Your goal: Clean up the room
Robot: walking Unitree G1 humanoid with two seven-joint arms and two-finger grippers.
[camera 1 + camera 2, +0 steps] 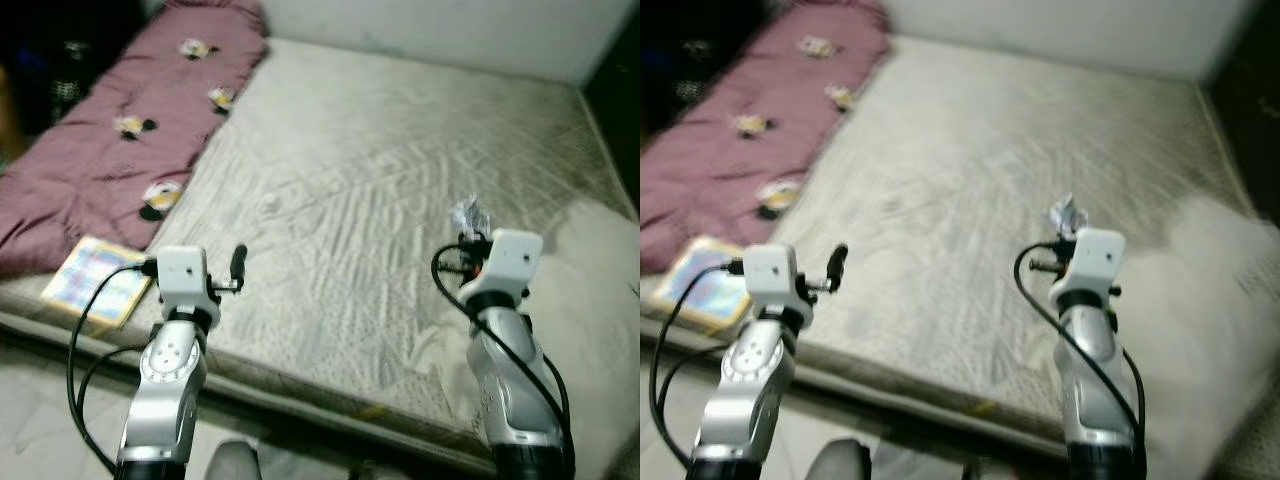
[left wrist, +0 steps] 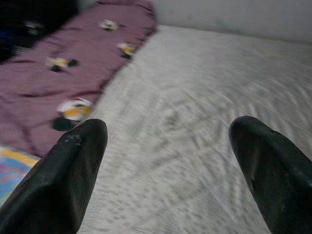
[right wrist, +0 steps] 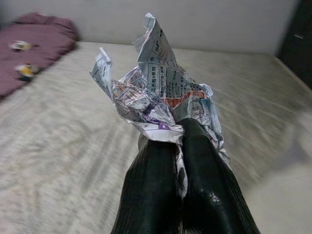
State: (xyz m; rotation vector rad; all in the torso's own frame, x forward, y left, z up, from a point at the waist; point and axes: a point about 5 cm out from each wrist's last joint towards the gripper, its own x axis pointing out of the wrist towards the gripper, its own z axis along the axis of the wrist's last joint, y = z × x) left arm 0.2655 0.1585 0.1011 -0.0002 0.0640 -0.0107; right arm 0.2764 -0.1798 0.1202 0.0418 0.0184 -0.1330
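Sticking up from between the two black fingers (image 3: 195,161) of the right gripper (image 3: 181,146) is a crumpled sheet of printed paper (image 3: 161,92), white with small text and patches of red and purple; the fingers are pressed together on its lower edge, which hides that part of the sheet. From the head camera the paper appears as a small pale wad just above the right wrist's white camera housing (image 1: 515,255), held in the air over the right half of a bare mattress (image 1: 400,180) with a pale quilted surface. The left gripper (image 2: 165,161) is raised over the mattress's near left part with its fingers spread wide and nothing between them. Along the mattress's left side lies a long maroon quilt (image 1: 120,130) dotted with small yellow, white and black patches too blurred to identify. A flat, colourful booklet or board (image 1: 97,280) rests at the quilt's near end by the mattress corner; its print cannot be read. A whitish pillow or bundle of bedding (image 1: 1220,300) sits at the mattress's right edge, blurred and partly cut off. Beyond the far edge stands a light wall (image 1: 450,30), with dark, unreadable areas at both upper corners.
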